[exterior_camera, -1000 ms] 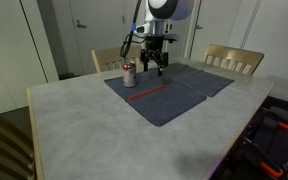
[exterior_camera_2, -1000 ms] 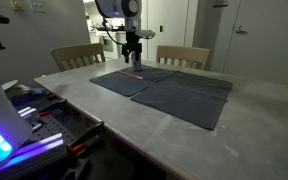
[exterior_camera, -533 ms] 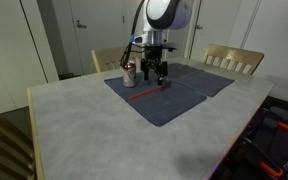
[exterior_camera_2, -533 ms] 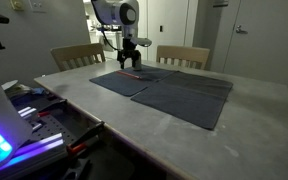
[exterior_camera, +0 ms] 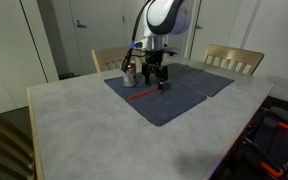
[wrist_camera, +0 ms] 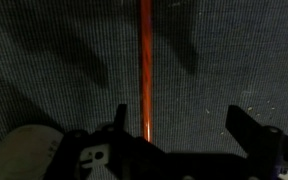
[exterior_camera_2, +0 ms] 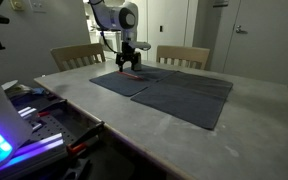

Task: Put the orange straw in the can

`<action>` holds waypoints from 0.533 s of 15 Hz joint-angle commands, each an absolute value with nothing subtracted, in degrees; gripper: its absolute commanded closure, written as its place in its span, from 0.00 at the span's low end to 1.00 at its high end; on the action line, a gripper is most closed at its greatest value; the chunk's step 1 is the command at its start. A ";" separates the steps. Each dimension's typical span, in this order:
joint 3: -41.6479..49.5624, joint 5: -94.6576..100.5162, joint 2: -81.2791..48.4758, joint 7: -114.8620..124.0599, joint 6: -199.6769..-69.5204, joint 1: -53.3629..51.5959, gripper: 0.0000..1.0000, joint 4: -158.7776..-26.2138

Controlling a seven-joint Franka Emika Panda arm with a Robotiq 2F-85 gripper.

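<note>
The orange straw [exterior_camera: 146, 93] lies flat on the dark blue cloth [exterior_camera: 169, 100]. In the wrist view it runs vertically [wrist_camera: 144, 60] between the jaws, closer to the left finger. The can [exterior_camera: 129, 74] stands upright on the cloth, close beside the gripper and partly hidden by it. My gripper [exterior_camera: 154, 84] is low over the straw with its fingers spread and nothing in them; it also shows in an exterior view [exterior_camera_2: 130, 68] and in the wrist view [wrist_camera: 179, 125].
The cloth covers part of a grey table [exterior_camera: 84, 130]. Two wooden chairs [exterior_camera: 232, 60] stand behind the table. A pale round shape [wrist_camera: 19, 155] shows at the bottom left of the wrist view. Equipment with blue lights [exterior_camera_2: 4, 140] lies in the near foreground.
My gripper has come down toward the cloth over the straw, near the can. The straw and the can have not moved.
</note>
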State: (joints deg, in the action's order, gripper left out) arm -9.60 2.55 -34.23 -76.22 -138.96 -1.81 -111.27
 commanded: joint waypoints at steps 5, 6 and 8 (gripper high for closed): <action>-8.44 9.66 -37.00 -74.12 -145.06 -3.02 0.03 -111.23; -8.38 10.82 -37.20 -73.83 -145.67 -3.13 0.07 -111.22; -8.21 12.73 -37.60 -73.11 -146.71 -3.37 0.15 -111.24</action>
State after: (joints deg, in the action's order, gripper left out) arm -9.15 10.13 -36.80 -74.43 -144.30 -2.41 -111.33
